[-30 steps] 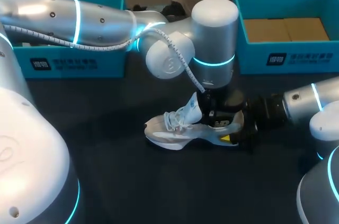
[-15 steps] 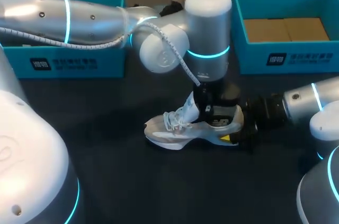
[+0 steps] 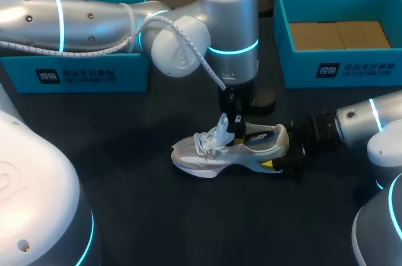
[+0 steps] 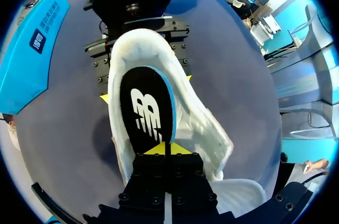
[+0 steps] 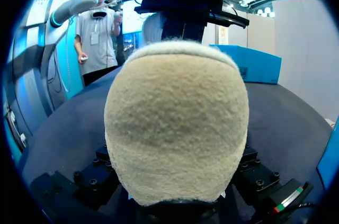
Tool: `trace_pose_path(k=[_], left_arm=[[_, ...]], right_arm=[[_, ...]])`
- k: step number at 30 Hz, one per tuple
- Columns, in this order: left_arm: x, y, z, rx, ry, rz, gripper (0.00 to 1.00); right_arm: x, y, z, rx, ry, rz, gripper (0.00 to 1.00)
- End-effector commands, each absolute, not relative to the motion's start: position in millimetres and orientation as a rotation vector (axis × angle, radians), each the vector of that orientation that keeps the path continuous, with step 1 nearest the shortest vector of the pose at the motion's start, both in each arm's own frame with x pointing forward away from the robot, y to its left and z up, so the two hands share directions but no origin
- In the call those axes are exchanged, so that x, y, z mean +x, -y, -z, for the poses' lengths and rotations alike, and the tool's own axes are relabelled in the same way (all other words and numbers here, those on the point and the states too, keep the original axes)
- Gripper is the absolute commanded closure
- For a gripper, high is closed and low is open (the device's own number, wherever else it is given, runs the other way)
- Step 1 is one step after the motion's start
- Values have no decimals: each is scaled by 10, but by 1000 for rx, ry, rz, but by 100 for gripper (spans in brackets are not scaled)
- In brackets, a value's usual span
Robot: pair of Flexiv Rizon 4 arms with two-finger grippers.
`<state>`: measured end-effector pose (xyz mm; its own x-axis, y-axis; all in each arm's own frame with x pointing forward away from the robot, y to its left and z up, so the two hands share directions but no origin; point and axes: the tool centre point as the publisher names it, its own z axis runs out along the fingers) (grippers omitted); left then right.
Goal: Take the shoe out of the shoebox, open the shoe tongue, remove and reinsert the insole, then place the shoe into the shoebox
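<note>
The shoe (image 3: 213, 156) is found outside any box, resting on its sole near the middle of the table (image 3: 125, 178), with the toe turned to 9 o'clock and the heel to 3 o'clock. The heel is clamped from two sides by the fingers (image 4: 105, 97) of the right gripper (image 3: 284, 153), which comes in low from 3 o'clock. By this hold the shoe is judged to be steadied against sliding or tipping while its inside is worked.

The tongue (image 3: 222, 124) is seen raised and pulled forward over the laces. The opening is thereby made wide and the dark insole (image 4: 145, 107) is laid bare, its front end lifted out of its bed. The left gripper (image 4: 165, 149) is held upright over that opening, tips down inside it just behind the tongue. Its fingers are drawn together at the front end of the insole, but whether the insole's edge is actually nipped between them cannot be told. The step in hand is judged to be the taking out of the insole, the tongue being already opened.

A blue box (image 3: 339, 68) with a bare brown floor is stood at 1 o'clock, and a second blue box (image 3: 81, 76) at 10 o'clock, both well apart from the shoe. The former is probably meant for the shoe's return
</note>
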<state>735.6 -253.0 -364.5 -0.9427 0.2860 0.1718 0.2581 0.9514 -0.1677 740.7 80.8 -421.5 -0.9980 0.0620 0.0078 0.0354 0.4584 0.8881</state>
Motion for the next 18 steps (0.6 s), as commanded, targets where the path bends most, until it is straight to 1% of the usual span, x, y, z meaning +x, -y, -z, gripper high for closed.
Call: trace_pose_path(k=[1, 9, 18], left_arm=[[7339, 2415, 3519, -423, 2885, -273, 100], [7310, 2439, 3282, -468, 2883, -351, 100], [7315, 2658, 3103, -527, 2835, -451, 100]], right_arm=[[7397, -820, 4219, 91, -2662, -1614, 100], [7397, -820, 4219, 91, -2662, -1614, 100], [7397, -820, 4219, 91, -2662, -1614, 100]])
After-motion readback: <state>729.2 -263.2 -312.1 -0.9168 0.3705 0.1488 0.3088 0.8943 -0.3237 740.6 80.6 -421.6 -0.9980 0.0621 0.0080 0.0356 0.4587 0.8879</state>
